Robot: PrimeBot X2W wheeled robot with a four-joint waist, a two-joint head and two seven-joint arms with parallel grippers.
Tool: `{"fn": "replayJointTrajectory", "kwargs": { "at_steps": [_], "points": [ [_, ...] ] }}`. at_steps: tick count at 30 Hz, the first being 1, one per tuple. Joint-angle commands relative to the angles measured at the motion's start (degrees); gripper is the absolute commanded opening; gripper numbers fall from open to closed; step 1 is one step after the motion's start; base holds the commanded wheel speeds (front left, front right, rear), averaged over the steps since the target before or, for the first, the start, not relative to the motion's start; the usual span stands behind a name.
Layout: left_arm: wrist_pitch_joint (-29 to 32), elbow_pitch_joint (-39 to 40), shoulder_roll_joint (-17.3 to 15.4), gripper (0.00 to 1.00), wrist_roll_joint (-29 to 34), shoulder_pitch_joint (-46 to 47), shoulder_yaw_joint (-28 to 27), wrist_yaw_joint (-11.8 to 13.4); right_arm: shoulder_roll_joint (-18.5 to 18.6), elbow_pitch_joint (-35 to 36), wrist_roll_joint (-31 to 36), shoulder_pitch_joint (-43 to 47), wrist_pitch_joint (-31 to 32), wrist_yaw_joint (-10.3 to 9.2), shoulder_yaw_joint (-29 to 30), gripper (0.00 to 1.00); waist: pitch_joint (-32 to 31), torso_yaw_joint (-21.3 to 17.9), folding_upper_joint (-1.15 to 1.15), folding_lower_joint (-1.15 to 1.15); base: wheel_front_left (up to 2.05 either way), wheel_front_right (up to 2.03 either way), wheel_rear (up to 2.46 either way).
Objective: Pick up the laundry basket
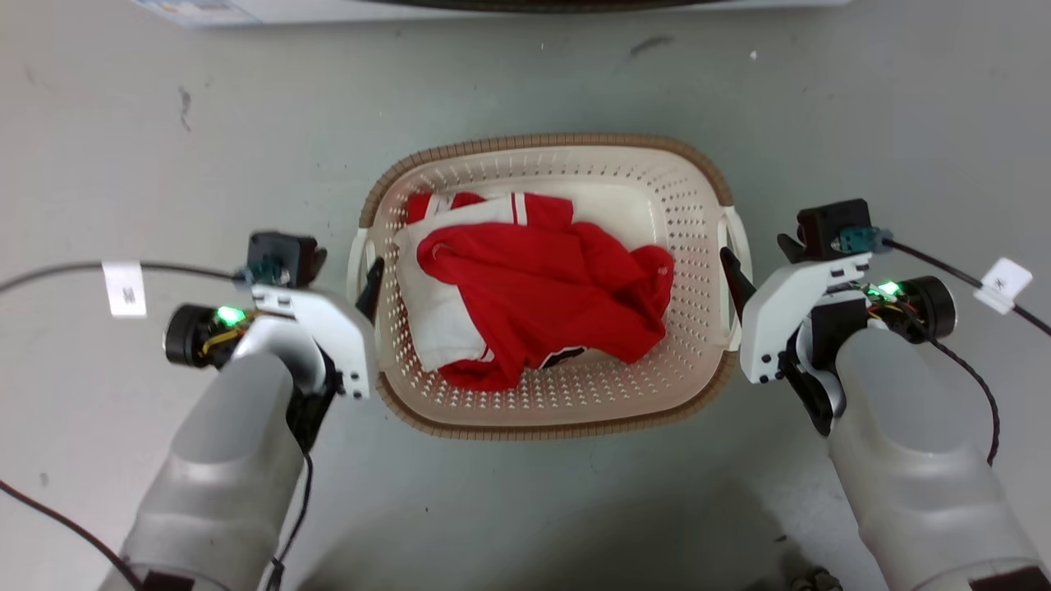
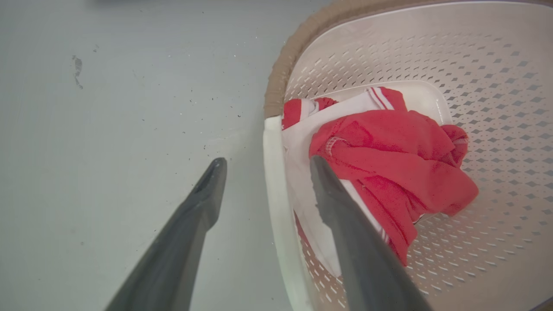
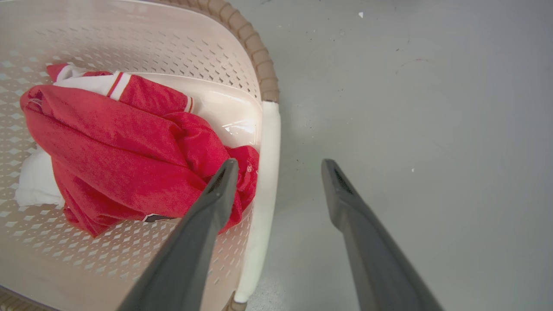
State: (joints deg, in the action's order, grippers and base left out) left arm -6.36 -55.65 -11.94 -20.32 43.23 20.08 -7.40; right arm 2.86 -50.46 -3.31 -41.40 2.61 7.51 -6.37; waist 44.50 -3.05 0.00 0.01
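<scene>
The laundry basket, cream with holes and a brown woven rim, sits on the grey floor straight ahead. Red and white clothes lie inside it. My left gripper is open at the basket's left side. In the left wrist view its fingers straddle the white handle, one inside the basket and one outside. My right gripper is open at the right side. Its fingers straddle the other white handle of the basket in the same way.
A white appliance edge runs along the far top of the head view. Cables with white tags trail from both wrists over the floor. Bare grey floor surrounds the basket.
</scene>
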Motion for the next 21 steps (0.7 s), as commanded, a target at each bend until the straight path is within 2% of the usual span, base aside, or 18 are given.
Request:
{"fn": "replayJointTrajectory", "kwargs": {
  "at_steps": [1, 9, 10, 12, 21],
  "points": [
    [0.59, -0.44, -0.38, 1.00, -0.91, 1.20, 0.82, -0.09, 0.02, -1.06, -0.55, -1.57, 0.35, -0.04, -0.51, 1.00, 1.58, 0.21, 0.00, -0.01, 0.00, 0.00, 0.00],
    [8.49, -2.21, -1.61, 1.00, -8.85, 6.12, 10.15, -0.10, 0.08, -10.67, -6.53, -7.97, 4.90, -0.04, -5.41, 1.00, 4.26, 1.23, 0.00, -0.01, 0.00, 0.00, 0.00],
    [11.47, -2.01, -2.42, 1.00, -11.62, 7.18, 13.74, -0.09, 0.05, -13.52, -7.13, -9.67, 5.36, -0.04, -6.37, 1.00, 4.84, 1.41, 0.00, -0.01, 0.00, 0.00, 0.00],
    [13.06, -1.66, -2.97, 1.00, -13.37, 7.75, 16.01, -0.10, 0.06, -14.98, -8.20, -10.71, 5.45, -0.04, -6.57, 1.00, 5.15, 1.58, 0.00, -0.01, 0.00, 0.00, 0.00],
    [15.73, -1.22, -5.18, 1.00, -19.82, 10.13, 23.42, -0.10, 0.04, -19.63, -10.34, -14.24, 5.08, -0.04, -8.00, 1.00, 6.53, 2.05, 0.00, -0.01, 0.00, 0.00, 0.00]
  ]
}}
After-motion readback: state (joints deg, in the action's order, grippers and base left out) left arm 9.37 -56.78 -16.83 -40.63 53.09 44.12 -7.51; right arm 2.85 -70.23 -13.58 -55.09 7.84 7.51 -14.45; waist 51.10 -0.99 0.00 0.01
